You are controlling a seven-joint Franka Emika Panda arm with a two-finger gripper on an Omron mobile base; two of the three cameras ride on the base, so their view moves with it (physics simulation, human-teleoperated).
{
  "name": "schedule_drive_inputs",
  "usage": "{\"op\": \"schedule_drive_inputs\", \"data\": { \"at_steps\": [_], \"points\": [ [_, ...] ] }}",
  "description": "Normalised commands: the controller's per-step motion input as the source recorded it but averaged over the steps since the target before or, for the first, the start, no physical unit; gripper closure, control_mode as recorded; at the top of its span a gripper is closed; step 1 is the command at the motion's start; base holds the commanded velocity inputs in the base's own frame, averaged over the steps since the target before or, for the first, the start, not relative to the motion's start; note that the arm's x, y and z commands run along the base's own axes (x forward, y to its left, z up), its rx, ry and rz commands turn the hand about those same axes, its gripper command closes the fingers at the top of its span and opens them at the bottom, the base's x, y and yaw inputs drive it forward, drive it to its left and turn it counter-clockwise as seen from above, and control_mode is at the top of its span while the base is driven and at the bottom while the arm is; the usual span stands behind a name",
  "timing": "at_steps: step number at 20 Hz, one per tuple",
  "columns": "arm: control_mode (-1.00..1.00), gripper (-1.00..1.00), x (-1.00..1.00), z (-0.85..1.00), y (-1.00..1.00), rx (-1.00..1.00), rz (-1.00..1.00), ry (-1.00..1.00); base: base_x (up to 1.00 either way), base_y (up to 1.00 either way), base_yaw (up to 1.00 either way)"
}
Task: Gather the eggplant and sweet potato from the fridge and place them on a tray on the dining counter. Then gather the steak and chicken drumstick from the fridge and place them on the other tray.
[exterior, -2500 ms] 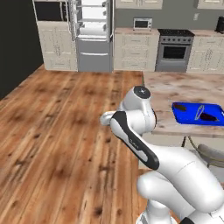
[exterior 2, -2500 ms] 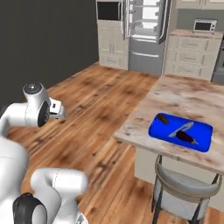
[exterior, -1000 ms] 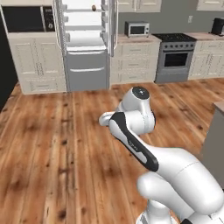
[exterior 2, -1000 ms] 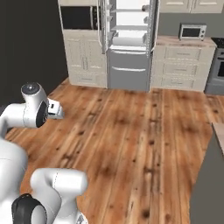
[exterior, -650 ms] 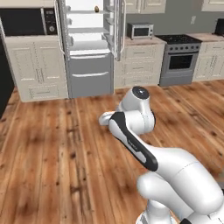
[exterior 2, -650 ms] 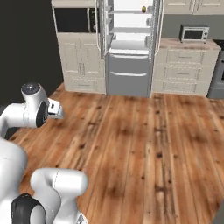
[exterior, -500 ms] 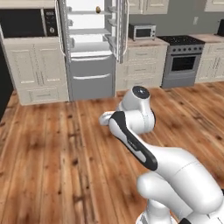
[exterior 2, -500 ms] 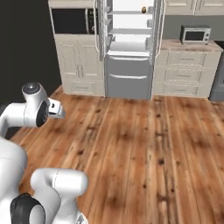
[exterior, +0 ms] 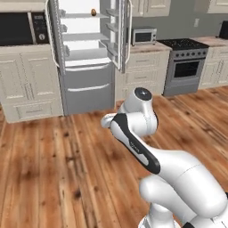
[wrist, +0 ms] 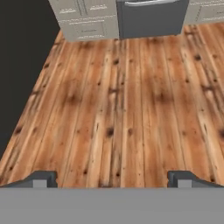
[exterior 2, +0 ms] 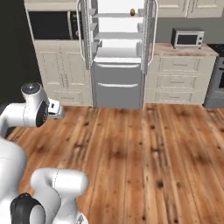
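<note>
Straight ahead, the fridge [exterior: 87, 58] with both doors swung open now looms nearer than a moment ago; the dining counter has slipped from sight as the base turned. High on its top shelf sits a small brown lump [exterior 2: 132, 12]. Over wooden floor [wrist: 127, 109], the hand [wrist: 111, 178] hangs spread wide, holding nothing.

fridge shelf [exterior: 82, 15]: top, far; small brown lump [exterior: 93, 12] on it
floor [exterior 2: 144, 148]: wooden planks

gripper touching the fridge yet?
Apart. In the hand view the open gripper hangs over bare wood floor, with a wide stretch of planks between its fingertips and the fridge.
</note>
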Motion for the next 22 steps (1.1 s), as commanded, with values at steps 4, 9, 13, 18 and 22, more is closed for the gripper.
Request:
{"op": "schedule_drive_inputs", "data": {
  "at_steps": [4,9,13,18,22],
  "points": [
    [1.00,-1.00,0.00,0.00,0.00,0.00,0.00,0.00,0.86,0.31,-0.14],
    [1.00,-1.00,0.00,0.00,0.00,0.00,0.00,0.00,0.85,0.01,-0.01],
    [1.00,-1.00,0.00,0.00,0.00,0.00,0.00,0.00,0.86,0.00,0.00],
    [1.00,-1.00,0.00,0.00,0.00,0.00,0.00,0.00,0.87,0.00,-0.06],
    [1.00,-1.00,0.00,0.00,0.00,0.00,0.00,0.00,0.83,0.00,-0.07]
  ]
}}
